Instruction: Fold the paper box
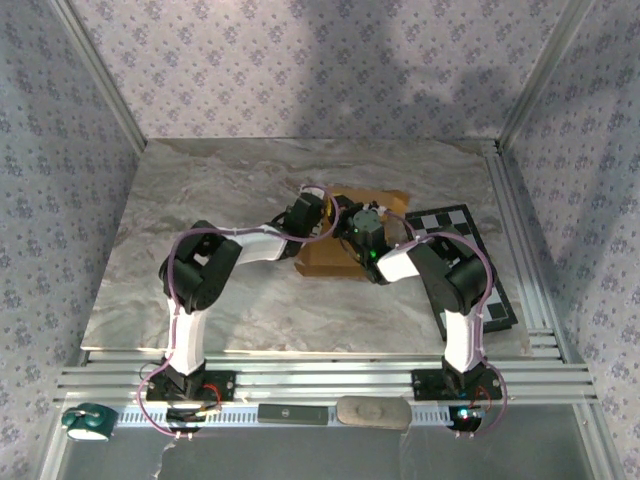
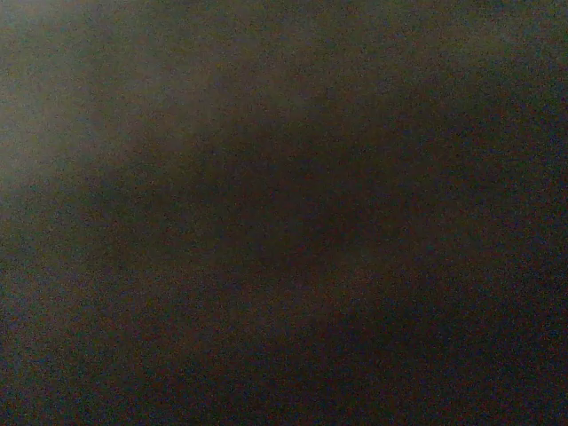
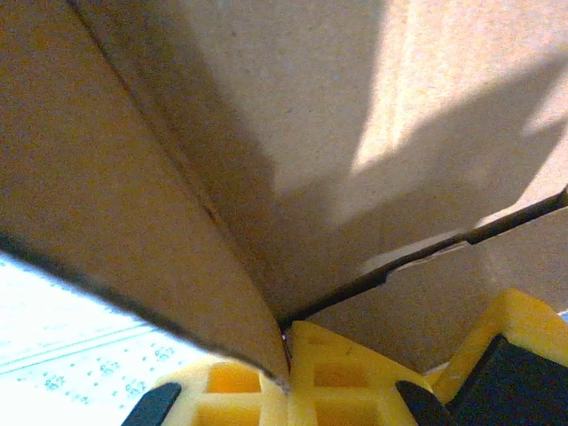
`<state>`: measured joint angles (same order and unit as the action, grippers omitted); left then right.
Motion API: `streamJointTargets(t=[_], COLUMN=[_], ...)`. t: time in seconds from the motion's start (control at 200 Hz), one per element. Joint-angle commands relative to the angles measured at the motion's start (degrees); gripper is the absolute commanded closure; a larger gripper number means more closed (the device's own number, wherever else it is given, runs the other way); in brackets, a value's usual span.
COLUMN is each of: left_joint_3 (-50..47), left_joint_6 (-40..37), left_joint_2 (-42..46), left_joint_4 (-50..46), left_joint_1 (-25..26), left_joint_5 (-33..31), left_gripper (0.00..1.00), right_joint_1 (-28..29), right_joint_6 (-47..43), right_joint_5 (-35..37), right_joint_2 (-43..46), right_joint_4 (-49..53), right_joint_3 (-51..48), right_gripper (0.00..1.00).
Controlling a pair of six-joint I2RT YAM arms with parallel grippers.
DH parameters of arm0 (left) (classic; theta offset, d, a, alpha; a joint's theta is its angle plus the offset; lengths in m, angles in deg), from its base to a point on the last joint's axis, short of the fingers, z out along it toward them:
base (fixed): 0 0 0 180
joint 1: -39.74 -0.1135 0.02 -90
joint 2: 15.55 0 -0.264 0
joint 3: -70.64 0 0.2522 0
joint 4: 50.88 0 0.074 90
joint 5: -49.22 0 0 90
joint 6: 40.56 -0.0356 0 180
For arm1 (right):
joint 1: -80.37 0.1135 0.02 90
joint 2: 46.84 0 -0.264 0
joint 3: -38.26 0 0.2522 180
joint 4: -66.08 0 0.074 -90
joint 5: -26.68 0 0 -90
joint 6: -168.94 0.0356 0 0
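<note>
Checkered board (image 1: 500, 300) flat on the right of marble table (image 1: 200, 190); teal tape roll (image 1: 88, 423) near-left corner; floral-wallpaper walls (image 1: 300, 60).

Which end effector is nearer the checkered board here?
Right. The right end effector is over the right side of the paper box, close beside the checkered board; the left end effector is over its left side, farther off.

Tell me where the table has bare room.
Bare: the left half of the table, beyond the left arm, and the far strip behind the paper box. Crowded: the middle, where both arms meet over the box, and the right, under the checkered board.
</note>
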<state>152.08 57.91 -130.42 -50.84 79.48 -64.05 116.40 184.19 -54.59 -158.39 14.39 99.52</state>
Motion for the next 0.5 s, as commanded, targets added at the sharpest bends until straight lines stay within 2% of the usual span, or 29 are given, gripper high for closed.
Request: streamJointTargets(t=[0.0, 0.08, 0.15, 0.495], left_joint_3=[0.68, 0.16, 0.38, 2.00], left_joint_6=[0.47, 1.06, 1.52, 6.01], left_joint_2=[-2.37, -2.18, -2.29, -3.73], left_joint_4=[-1.59, -0.57, -0.44, -0.94], left_joint_1=[-0.21, -0.80, -1.14, 0.19], left_joint_5=[5.22, 5.99, 5.62, -2.37], left_gripper=[0.72, 0.83, 1.00, 1.00], right_joint_1=[1.33, 1.31, 1.31, 1.54], right_joint_6=[1.01, 1.01, 1.09, 1.80], right_joint_5=[-6.08, -6.16, -6.20, -5.82], right_joint_2=[-2.01, -2.01, -2.09, -2.54], right_joint_4=[6.50, 6.56, 6.61, 6.06], right_joint_3=[-0.77, -0.67, -0.67, -0.31], right_gripper=[1.00, 1.00, 1.00, 1.00])
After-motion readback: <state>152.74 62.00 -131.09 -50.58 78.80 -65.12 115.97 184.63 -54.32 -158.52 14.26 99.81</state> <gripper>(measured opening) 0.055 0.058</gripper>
